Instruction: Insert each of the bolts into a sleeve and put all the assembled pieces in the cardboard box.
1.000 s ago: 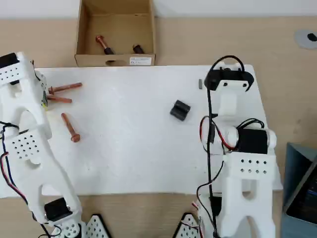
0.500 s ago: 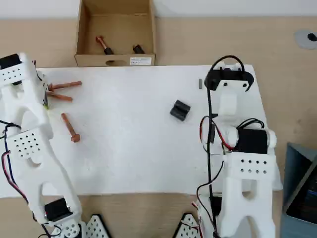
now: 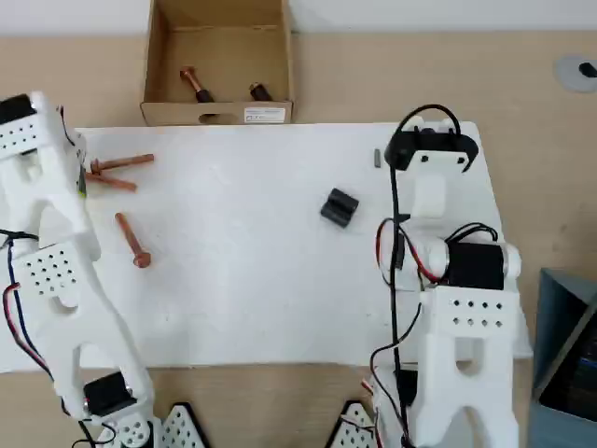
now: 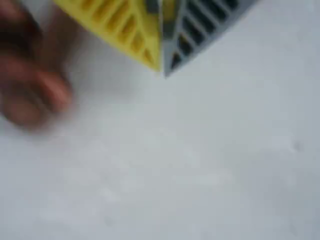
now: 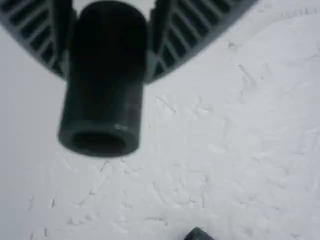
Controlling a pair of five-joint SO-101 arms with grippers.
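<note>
Seemingly left gripper closed; right pinches sleeve

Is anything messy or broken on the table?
Nothing looks broken. Three copper bolts lie loose at different angles on the white mat. Two spare sleeves lie side by side right of mid-mat, while the right gripper clamps a third sleeve.

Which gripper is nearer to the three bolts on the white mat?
Left. The left gripper is right beside the bolts, at the left edge of the mat in the high view. The right gripper is across the mat, shut on a sleeve.
</note>
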